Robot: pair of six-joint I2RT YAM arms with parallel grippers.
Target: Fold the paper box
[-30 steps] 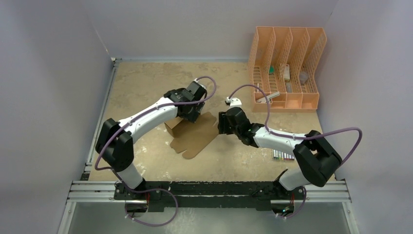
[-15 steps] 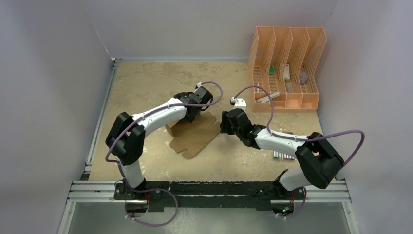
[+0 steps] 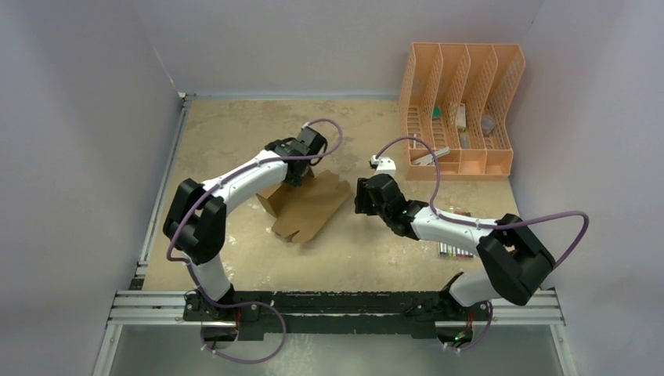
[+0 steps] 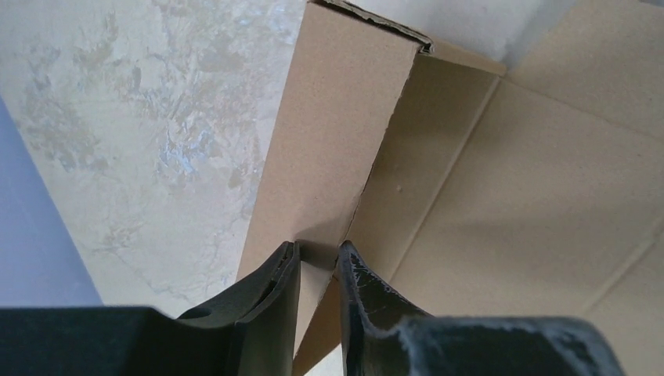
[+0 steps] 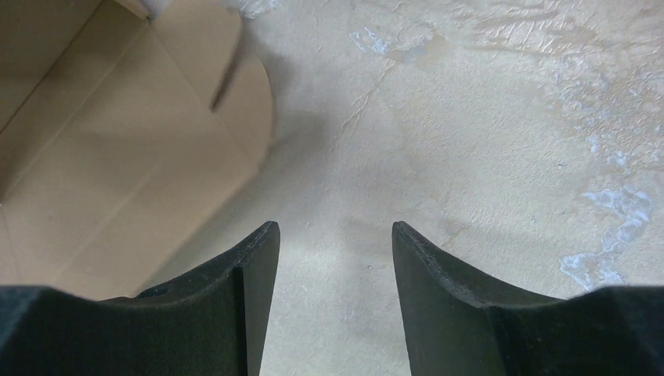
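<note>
Paper box: plain brown cardboard, a die-cut sheet with creases and tabbed flaps, not yet formed into a carton. It lies near the middle of the table, between the two arms. Most of it is tilted up off the table; the panel on its left side stands raised along a fold, its far corner slightly torn. Left gripper: jaws drawn almost together, pinching the near edge of that raised panel, with cardboard seen between the fingers. Right gripper: jaws parted wide, holding nothing, over bare table just right of the sheet's rounded tab and apart from it.
</note>
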